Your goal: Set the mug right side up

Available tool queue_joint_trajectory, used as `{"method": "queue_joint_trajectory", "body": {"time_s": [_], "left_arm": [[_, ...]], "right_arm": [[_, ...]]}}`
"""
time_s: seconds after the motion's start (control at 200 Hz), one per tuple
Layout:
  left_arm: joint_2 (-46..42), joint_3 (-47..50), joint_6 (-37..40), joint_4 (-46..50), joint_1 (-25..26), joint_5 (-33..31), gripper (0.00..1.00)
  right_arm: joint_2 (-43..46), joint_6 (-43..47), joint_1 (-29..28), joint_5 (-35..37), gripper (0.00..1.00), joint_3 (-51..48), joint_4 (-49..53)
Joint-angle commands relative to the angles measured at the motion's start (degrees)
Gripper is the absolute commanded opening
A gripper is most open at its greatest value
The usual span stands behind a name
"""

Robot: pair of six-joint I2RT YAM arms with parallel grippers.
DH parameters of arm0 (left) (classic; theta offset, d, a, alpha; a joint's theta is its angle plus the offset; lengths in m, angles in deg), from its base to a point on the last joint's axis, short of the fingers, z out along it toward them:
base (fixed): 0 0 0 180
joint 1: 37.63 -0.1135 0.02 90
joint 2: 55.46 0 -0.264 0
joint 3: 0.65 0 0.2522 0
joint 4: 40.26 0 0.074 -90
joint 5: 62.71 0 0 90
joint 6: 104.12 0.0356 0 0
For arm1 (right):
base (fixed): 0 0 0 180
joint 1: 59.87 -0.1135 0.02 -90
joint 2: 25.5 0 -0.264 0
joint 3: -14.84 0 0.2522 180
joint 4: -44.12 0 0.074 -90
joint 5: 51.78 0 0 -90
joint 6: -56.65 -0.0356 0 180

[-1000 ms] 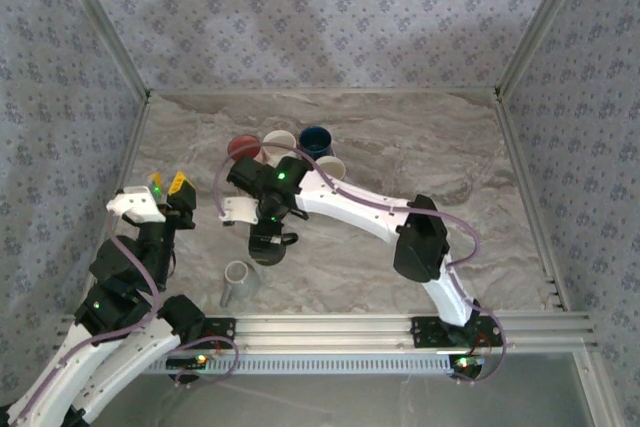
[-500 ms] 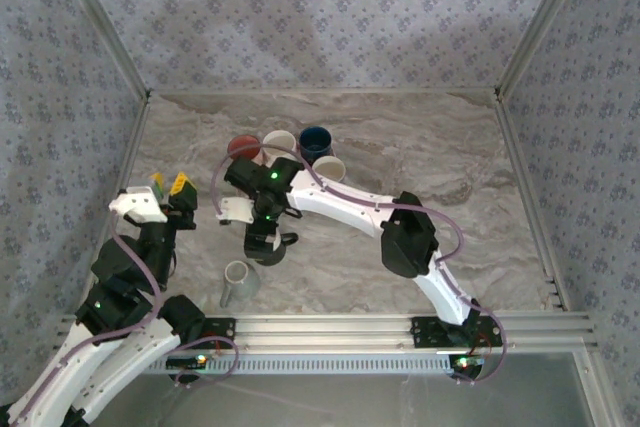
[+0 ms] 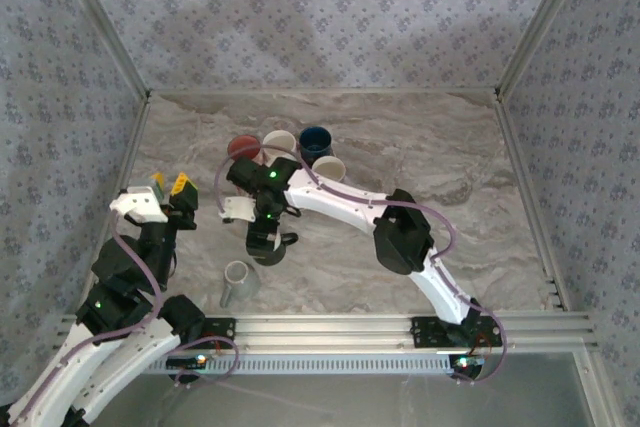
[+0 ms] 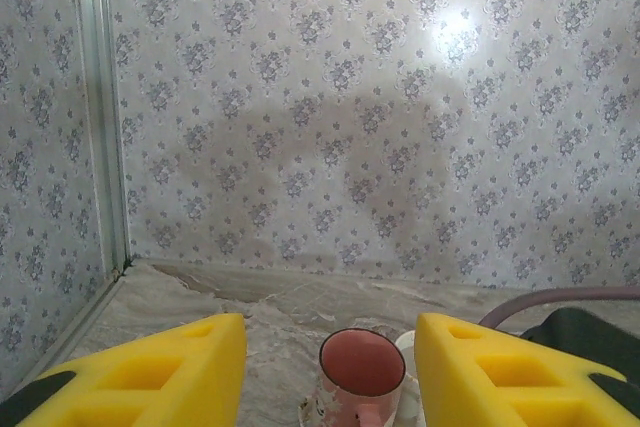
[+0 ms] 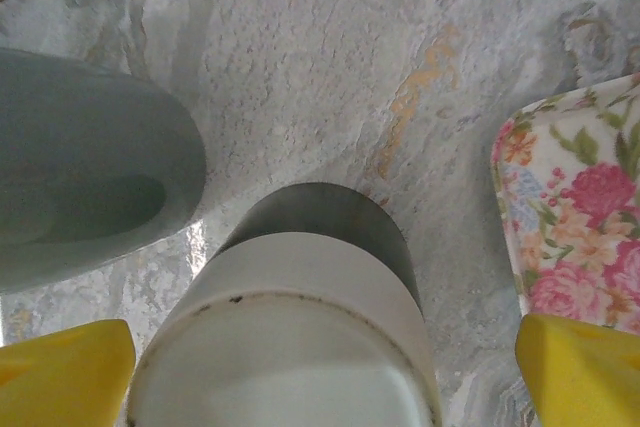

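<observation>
Between wide-open jaws of right gripper (image 5: 320,387): inverted mug (image 5: 300,277), judged rigid, glazed, slippery, breakable. Grasp squarely across body. Left gripper (image 4: 330,372) part-open, empty.

The left arm (image 3: 120,357) and right arm (image 3: 335,204) share one build: smooth white shells joined by chunky black joint housings (image 3: 400,242), each with a small green light (image 3: 270,176). Thin mauve cables (image 4: 560,295) run alongside. The fingers (image 4: 150,377) are bright yellow blocks (with moulded rectangular recesses).
</observation>
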Motion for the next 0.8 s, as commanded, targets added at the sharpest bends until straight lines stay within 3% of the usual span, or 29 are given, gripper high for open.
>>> {"method": "queue_joint_trajectory", "body": {"time_s": [0.0,0.215,0.52,0.63,0.794], "left_arm": [[0.02,0.07,0.99,-2.06,-0.24,0.42,0.48],[-0.23,0.14,1.04,-2.24,-0.25,0.40,0.48],[-0.03,0.35,1.16,-2.60,-0.21,0.62,0.48],[0.10,0.40,1.21,-2.61,-0.25,0.76,0.48],[0.42,0.40,1.21,-2.53,-0.32,0.79,0.48]], "right_arm": [[-1.45,1.48,-0.43,1.11,1.00,-1.27,2.66],[-3.01,3.45,-1.00,4.45,0.99,-2.13,3.56],[-4.18,2.92,-0.67,3.94,0.85,-1.48,3.17],[-4.42,2.68,-0.61,3.00,0.75,-0.92,3.11],[-4.41,2.83,-0.69,1.94,0.45,-0.89,4.13]]}}
